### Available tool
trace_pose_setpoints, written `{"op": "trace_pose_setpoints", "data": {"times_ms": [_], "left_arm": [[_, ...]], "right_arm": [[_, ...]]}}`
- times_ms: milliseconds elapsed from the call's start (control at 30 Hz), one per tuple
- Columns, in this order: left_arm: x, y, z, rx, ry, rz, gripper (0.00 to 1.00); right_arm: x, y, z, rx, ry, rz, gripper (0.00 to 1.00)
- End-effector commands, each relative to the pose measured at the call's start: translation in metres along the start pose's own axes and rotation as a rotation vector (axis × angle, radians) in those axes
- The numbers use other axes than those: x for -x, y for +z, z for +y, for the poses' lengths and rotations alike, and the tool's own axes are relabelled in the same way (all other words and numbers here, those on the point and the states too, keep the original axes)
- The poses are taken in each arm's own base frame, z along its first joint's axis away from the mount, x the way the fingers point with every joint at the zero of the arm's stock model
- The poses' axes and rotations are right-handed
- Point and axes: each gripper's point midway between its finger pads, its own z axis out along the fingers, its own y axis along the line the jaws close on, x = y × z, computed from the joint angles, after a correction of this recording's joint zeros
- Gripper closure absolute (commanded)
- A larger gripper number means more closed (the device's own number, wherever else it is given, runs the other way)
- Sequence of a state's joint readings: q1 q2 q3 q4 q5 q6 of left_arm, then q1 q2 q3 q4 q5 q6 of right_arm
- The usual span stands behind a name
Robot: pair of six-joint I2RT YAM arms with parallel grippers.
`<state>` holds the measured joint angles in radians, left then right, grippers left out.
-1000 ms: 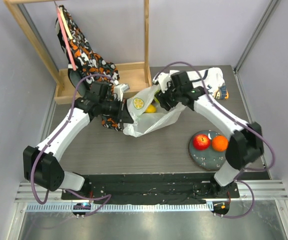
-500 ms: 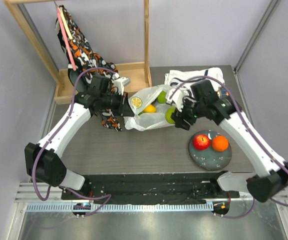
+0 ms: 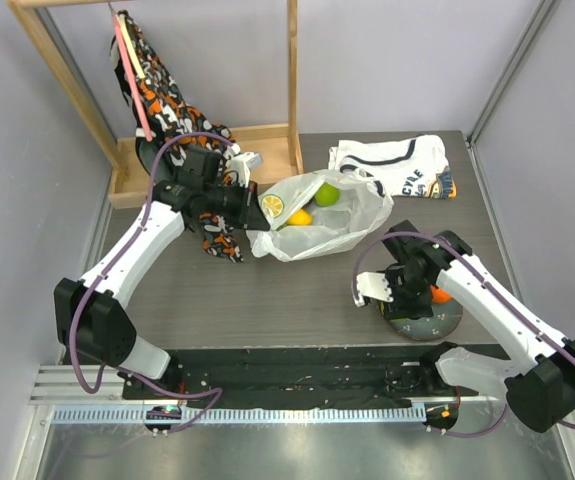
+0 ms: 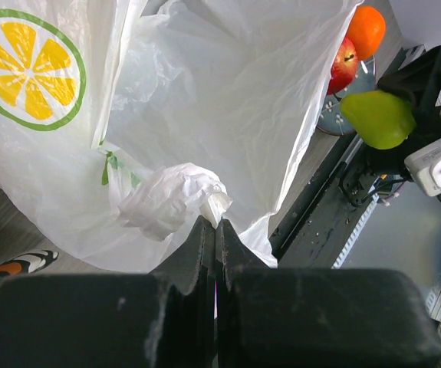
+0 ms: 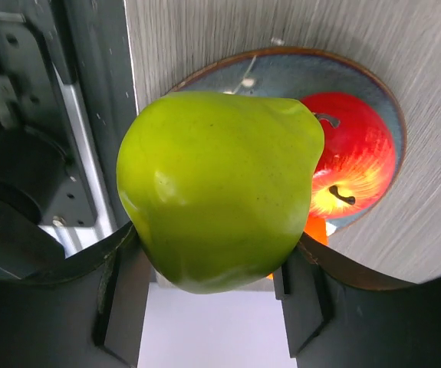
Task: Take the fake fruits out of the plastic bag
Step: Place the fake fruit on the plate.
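Looking down on a grey table (image 3: 267,290), two robot arms work around a crinkly white plastic bag (image 3: 362,208) lying just past the centre, toward 12 o'clock. The left gripper (image 4: 215,226), reaching in from 9 o'clock, has its jaws closed tight on a bunched bit of the bag's edge. Inside the open bag sit a green apple (image 3: 327,194) and a yellow piece (image 3: 300,217). The right gripper (image 5: 212,268) clasps a green fruit (image 5: 216,188) between its fingers, above a dark plate (image 5: 281,65) at 4 o'clock that holds a red apple (image 5: 350,165) and an orange (image 3: 439,294). A folded white shirt (image 3: 387,165) lies at 1 o'clock. A wooden rack (image 3: 267,140) draped with patterned cloth (image 3: 167,105) stands at 11 o'clock.
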<state>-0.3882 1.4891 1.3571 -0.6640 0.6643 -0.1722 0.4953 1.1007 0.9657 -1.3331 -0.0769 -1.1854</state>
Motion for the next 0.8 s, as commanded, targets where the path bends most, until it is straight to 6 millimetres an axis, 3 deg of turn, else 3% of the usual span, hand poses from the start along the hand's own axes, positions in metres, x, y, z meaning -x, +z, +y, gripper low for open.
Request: {"op": "trace_pose_setpoints", "data": {"times_ms": [0, 133, 400, 633, 767], "left_arm": [[0.01, -0.007, -0.011, -0.022, 0.054, -0.042, 1.0], [0.008, -0.009, -0.013, -0.03, 0.051, -0.04, 1.0], [0.008, -0.009, -0.014, -0.034, 0.052, -0.039, 1.0], [0.009, -0.008, -0.016, -0.05, 0.048, -0.042, 1.0], [0.011, -0.008, -0.017, -0.055, 0.047, -0.043, 1.0]], "right_arm": [[-0.025, -0.003, 0.016, 0.075, -0.13, 0.119, 0.6], [-0.045, 0.015, 0.014, 0.07, -0.176, 0.231, 0.56], [-0.052, 0.029, 0.006, -0.008, -0.217, 0.277, 0.34], [-0.049, 0.025, 0.001, -0.057, -0.172, 0.266, 0.24], [-0.049, 0.01, 0.003, -0.066, -0.148, 0.268, 0.23]]}}
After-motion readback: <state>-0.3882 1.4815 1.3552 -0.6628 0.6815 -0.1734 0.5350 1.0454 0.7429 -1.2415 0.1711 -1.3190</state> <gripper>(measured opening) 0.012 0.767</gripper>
